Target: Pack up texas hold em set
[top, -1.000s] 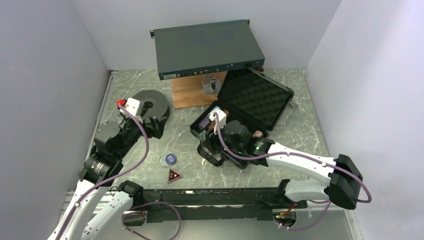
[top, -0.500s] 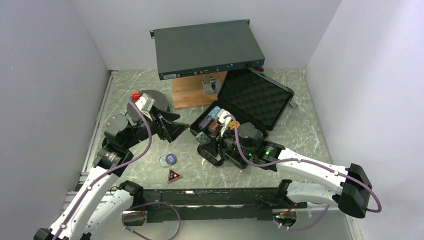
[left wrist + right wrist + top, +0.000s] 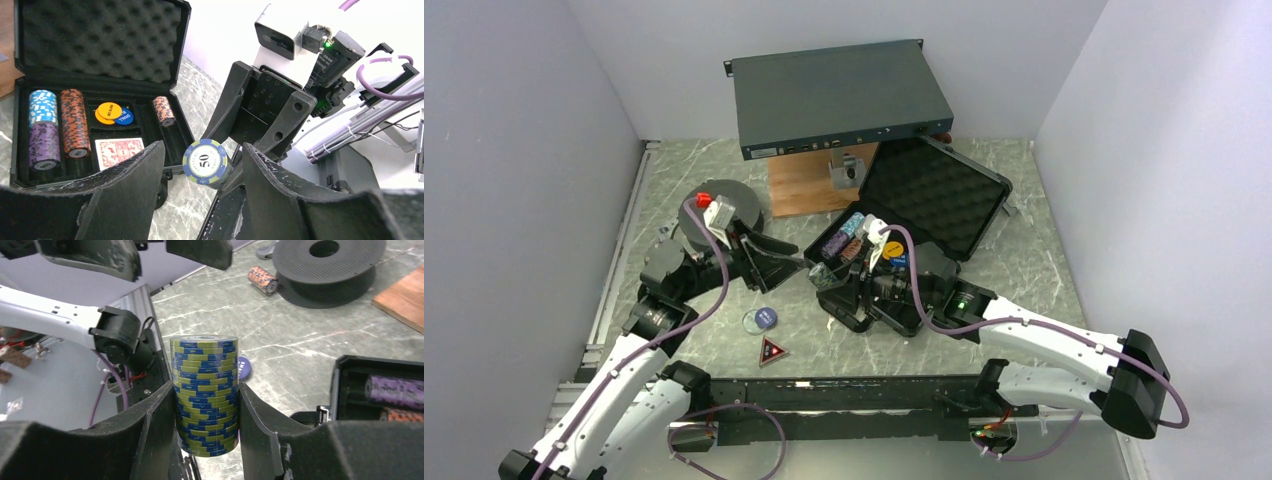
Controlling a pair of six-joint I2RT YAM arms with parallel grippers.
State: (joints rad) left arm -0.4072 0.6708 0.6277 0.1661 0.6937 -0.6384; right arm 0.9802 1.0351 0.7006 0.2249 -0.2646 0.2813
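While my right gripper (image 3: 205, 392) clamps the blue-and-yellow chip roll (image 3: 204, 365) just left of the open case (image 3: 100, 35), my left gripper (image 3: 202, 157) is still short of the roll's end, jaws apart, pads clear of it. I'd centre the roll between those pads and close squarely on its sides. My right should let go only once the stack feels firm, lest chips spill.

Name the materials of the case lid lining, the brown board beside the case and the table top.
Lid lining: black foam, matte, judging by its egg-crate dimples.
Board: wood or wood-look laminate, brown grain, low sheen.
Table top: grey-green marble pattern with white veins; stone or printed sheet, cannot tell.
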